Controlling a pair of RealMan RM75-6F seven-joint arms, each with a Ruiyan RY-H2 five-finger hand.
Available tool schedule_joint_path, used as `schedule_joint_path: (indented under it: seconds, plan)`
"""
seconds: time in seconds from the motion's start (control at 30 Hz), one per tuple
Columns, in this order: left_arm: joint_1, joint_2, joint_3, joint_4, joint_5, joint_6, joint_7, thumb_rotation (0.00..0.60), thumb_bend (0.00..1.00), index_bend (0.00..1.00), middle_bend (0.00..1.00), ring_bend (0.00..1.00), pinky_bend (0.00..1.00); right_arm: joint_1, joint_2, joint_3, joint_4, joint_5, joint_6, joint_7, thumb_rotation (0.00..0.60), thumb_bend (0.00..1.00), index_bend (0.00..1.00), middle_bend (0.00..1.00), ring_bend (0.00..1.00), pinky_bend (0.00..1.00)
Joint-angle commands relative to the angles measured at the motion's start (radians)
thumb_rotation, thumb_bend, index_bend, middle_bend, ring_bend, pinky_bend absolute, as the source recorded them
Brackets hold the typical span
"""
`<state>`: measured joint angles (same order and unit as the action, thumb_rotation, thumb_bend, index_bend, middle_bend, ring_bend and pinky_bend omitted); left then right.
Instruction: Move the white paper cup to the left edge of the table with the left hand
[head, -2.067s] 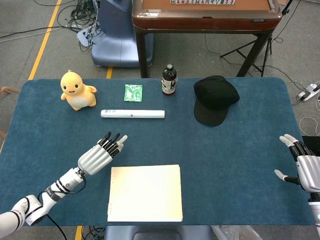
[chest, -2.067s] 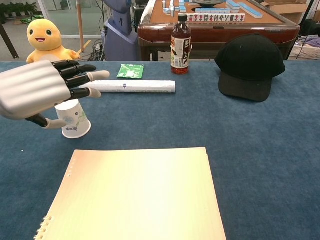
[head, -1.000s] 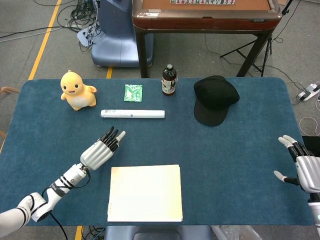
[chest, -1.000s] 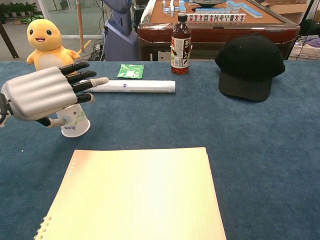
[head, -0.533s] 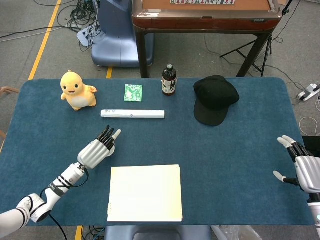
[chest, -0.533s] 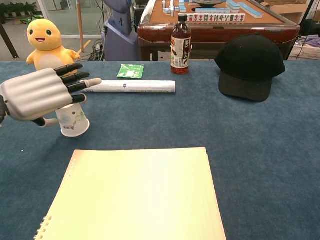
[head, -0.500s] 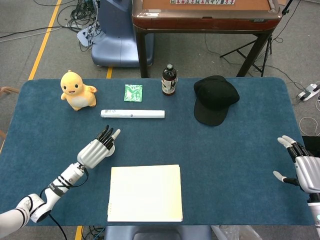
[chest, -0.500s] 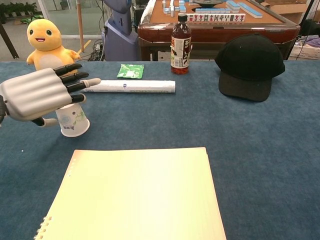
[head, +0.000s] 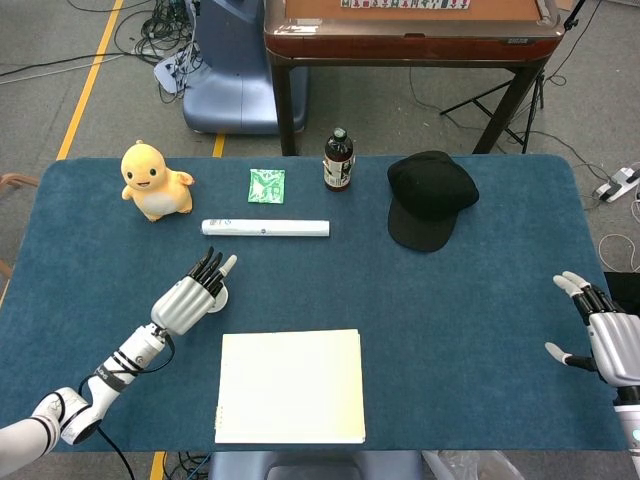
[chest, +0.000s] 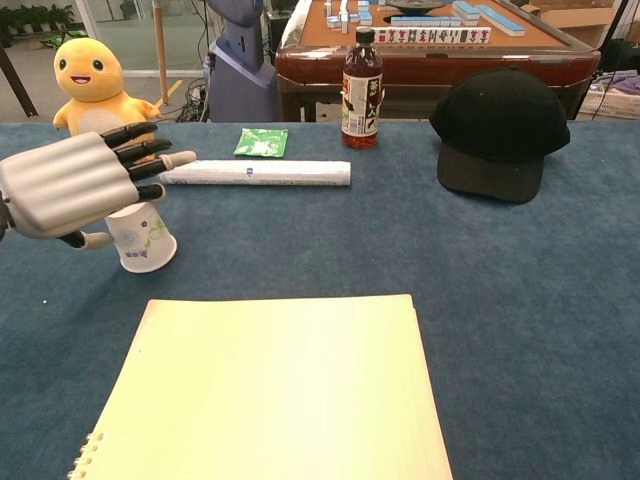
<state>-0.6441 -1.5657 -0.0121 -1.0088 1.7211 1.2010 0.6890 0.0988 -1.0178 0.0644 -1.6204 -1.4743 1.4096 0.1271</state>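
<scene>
The left hand (chest: 70, 185) reaches forward over the cup (chest: 141, 238), palm down, index finger bent down, the other fingers nearly straight and slightly spread, thumb low beside the cup's left wall. Whether it grips the cup, I cannot tell. The cup stands upside down on the blue table (chest: 300, 240), left of centre, just behind the notebook (chest: 270, 395). The right hand (head: 600, 330) hovers open near the right edge, fingers apart.

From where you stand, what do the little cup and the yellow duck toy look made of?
The cup, standing upside down, looks like thin matte paper, white with a faint print. The duck toy looks like soft plush, fuzzy and rounded, though its filling can't be seen.
</scene>
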Motion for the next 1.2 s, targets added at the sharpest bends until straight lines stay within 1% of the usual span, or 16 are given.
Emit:
schedule_joint_path:
  seconds: [0.03, 0.37, 0.57, 0.77, 0.9, 1.0, 1.2]
  plan:
    - [0.000, -0.002, 0.001, 0.003, -0.001, 0.002, -0.003, 0.600, 0.15, 0.35, 0.00, 0.00, 0.00, 0.000, 0.000, 0.000, 0.000, 0.000, 0.000, 0.000, 0.600, 0.00, 0.15, 0.13, 0.14, 0.37]
    - [0.010, 0.009, 0.003, -0.018, -0.009, 0.028, -0.039, 0.600, 0.15, 0.38, 0.00, 0.00, 0.00, 0.000, 0.000, 0.000, 0.001, 0.000, 0.000, 0.002, 0.600, 0.00, 0.15, 0.13, 0.14, 0.37]
    - [0.038, 0.038, -0.017, -0.091, -0.058, 0.049, -0.091, 0.600, 0.15, 0.38, 0.00, 0.00, 0.00, 0.001, -0.001, -0.002, 0.000, -0.001, -0.001, 0.000, 0.600, 0.00, 0.15, 0.13, 0.14, 0.37]
    - [0.064, 0.076, -0.047, -0.183, -0.136, 0.037, -0.151, 0.600, 0.15, 0.40, 0.00, 0.00, 0.00, 0.003, -0.005, -0.003, -0.001, -0.002, -0.005, -0.009, 0.600, 0.00, 0.15, 0.13, 0.14, 0.37]
    - [0.080, 0.103, -0.070, -0.259, -0.215, 0.001, -0.222, 0.600, 0.15, 0.40, 0.00, 0.00, 0.00, 0.005, -0.007, -0.004, -0.002, 0.000, -0.009, -0.015, 0.600, 0.00, 0.15, 0.13, 0.14, 0.37]
    - [0.091, 0.136, -0.090, -0.342, -0.296, -0.053, -0.321, 0.600, 0.15, 0.41, 0.00, 0.00, 0.00, 0.005, -0.007, -0.004, -0.002, 0.000, -0.011, -0.017, 0.600, 0.00, 0.15, 0.13, 0.14, 0.37]
    - [0.103, 0.166, -0.104, -0.407, -0.362, -0.101, -0.457, 0.600, 0.15, 0.41, 0.00, 0.00, 0.00, 0.006, -0.008, -0.004, -0.001, 0.003, -0.013, -0.018, 0.600, 0.00, 0.15, 0.13, 0.14, 0.37]
